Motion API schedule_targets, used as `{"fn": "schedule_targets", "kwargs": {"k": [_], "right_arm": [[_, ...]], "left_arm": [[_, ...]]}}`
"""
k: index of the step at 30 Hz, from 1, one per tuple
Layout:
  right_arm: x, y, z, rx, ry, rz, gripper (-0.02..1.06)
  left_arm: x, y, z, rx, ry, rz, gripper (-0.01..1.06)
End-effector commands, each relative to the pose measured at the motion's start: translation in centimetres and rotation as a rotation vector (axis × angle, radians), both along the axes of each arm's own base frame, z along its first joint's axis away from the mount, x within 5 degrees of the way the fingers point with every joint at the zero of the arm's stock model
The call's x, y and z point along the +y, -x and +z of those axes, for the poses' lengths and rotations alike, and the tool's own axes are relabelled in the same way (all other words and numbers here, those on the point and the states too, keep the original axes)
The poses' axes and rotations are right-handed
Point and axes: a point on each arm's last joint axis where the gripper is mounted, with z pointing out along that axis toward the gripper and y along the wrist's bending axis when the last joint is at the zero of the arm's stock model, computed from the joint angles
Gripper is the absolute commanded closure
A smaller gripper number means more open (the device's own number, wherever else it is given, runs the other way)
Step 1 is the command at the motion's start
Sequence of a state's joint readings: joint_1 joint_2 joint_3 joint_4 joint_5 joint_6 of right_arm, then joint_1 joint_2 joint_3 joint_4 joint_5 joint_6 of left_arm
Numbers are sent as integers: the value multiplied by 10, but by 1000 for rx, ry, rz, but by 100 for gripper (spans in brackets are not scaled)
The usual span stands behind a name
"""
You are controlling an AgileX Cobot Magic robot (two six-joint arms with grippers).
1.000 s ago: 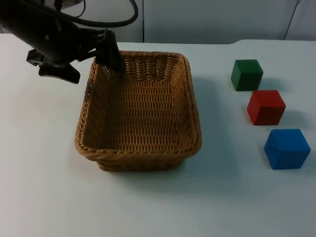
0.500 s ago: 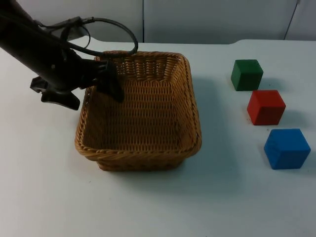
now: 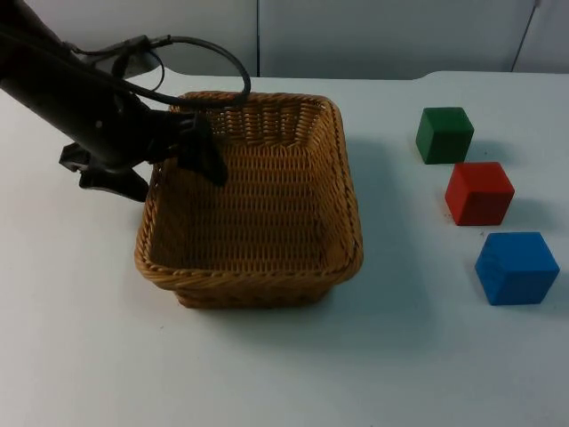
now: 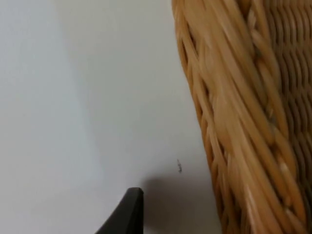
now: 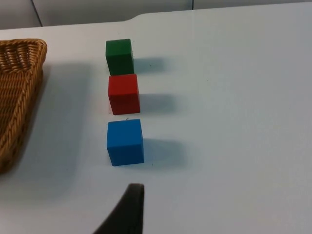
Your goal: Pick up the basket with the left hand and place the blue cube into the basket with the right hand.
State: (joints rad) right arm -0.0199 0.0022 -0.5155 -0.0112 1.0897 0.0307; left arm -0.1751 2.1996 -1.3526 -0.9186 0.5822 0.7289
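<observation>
Left end effector [image 3: 169, 165] straddles the basket's [image 3: 258, 267] left wall, fingers spread; right end effector hangs clear of the blue cube [image 5: 125, 142], can't tell its grip.

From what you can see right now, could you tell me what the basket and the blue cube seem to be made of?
Basket: woven wicker or rattan, tan, matt; the plaited strands and braided rim show plainly. Blue cube: smooth, evenly coloured faces with crisp edges, likely painted wood or plastic; the look leaves that open.
</observation>
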Motion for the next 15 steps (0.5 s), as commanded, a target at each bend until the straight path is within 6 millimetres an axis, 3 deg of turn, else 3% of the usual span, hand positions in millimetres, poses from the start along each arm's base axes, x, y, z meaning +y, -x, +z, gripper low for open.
{"fn": "schedule_targets", "kwargs": {"k": [1,8,9,13,14,15], "right_arm": [[-1,-1,-1,-5,5,-17,0],[-1,-1,-1,-6,1,-22,0],[-1,-1,-1,-6,1,-22,0],[-1,-1,-1,-6,1,-22,0],[-1,-1,-1,-6,1,-22,0],[-1,-1,-1,-6,1,-22,0]], "left_arm": [[-4,-1,3,-3,17,-5,2],[-5,0,3,30,35,19,40],[-5,0,3,30,35,19,40],[-6,1,3,50,48,35,69],[-6,1,3,50,48,35,69],[-6,1,3,62,55,53,78]]}}
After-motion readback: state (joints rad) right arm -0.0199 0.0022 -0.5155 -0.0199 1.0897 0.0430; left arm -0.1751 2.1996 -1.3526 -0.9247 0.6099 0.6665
